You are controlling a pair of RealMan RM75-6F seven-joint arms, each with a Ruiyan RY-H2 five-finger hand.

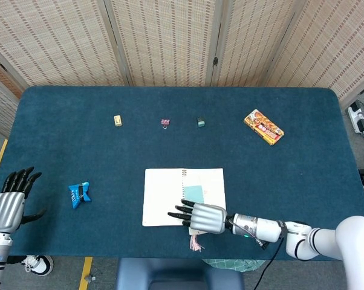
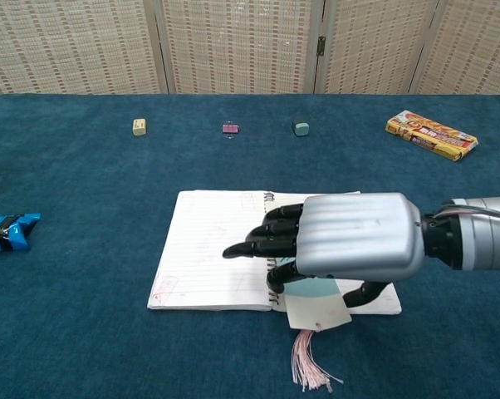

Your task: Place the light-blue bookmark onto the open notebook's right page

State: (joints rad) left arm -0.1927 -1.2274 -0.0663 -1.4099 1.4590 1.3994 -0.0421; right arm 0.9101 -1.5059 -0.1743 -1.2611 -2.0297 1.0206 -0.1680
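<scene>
The open spiral notebook (image 1: pixel 161 193) (image 2: pixel 208 245) lies flat near the table's front edge. My right hand (image 1: pixel 203 217) (image 2: pixel 350 237) hovers low over its right page and spine, fingers pointing left across the binding. It holds the light-blue bookmark (image 1: pixel 194 194) (image 2: pixel 316 301) under its palm. The bookmark's lower end overhangs the notebook's front edge, and its pink tassel (image 2: pixel 310 366) trails on the cloth. My left hand (image 1: pixel 9 202) stays at the table's far left edge with fingers spread and nothing in it.
A blue snack packet (image 1: pixel 79 194) (image 2: pixel 5 231) lies to the left of the notebook. Across the back sit a yellow eraser (image 1: pixel 117 121), a pink clip (image 1: pixel 165 122), a small teal object (image 1: pixel 201 122) and an orange snack box (image 1: pixel 263 127).
</scene>
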